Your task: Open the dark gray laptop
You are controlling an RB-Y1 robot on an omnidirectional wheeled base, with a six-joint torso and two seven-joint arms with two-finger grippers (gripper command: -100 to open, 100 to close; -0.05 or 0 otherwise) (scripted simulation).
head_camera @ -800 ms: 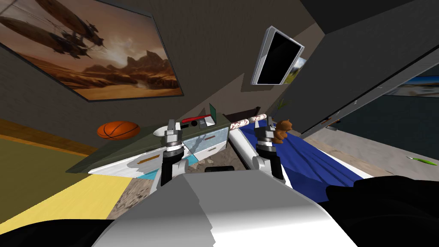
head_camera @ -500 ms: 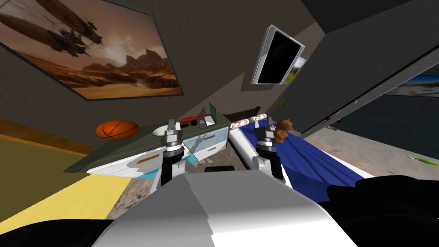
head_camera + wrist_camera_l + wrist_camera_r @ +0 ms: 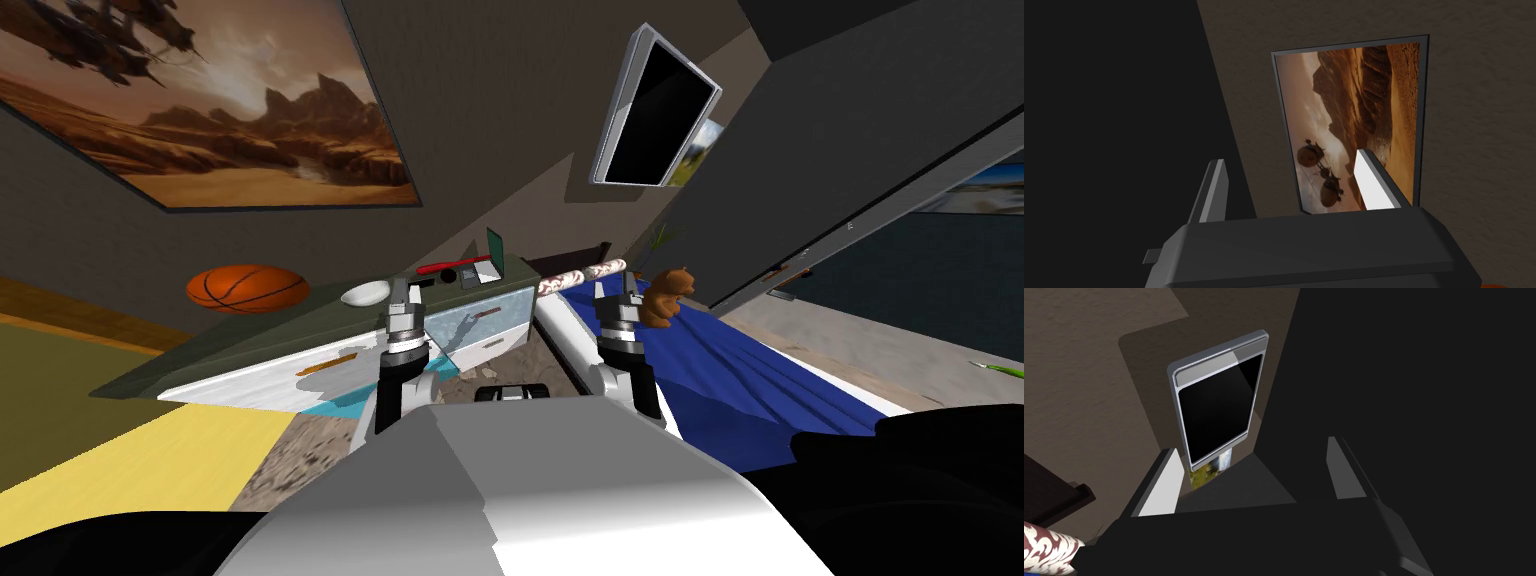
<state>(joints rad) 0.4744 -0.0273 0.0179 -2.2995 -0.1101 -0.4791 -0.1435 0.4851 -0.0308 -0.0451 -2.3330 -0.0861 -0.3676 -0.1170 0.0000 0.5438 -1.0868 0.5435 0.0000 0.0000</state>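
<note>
The blue bed [image 3: 770, 375] lies under and beyond the right gripper [image 3: 628, 285], whose fingers stand apart. The long desk [image 3: 230, 342] runs past the left gripper [image 3: 400, 293], whose fingers are also apart. A ball [image 3: 247, 288] sits outward of the left gripper, and a bowl [image 3: 364, 293] is just beside it. The laptop [image 3: 478, 272] rests at the desk's far end, beyond the left gripper and well apart from it.

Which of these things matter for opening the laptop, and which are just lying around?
Job: laptop, dresser under it, left end effector, right end effector, both open.
Lying about: basketball, white bowl, teddy bear, blue bed, wall screen.
</note>
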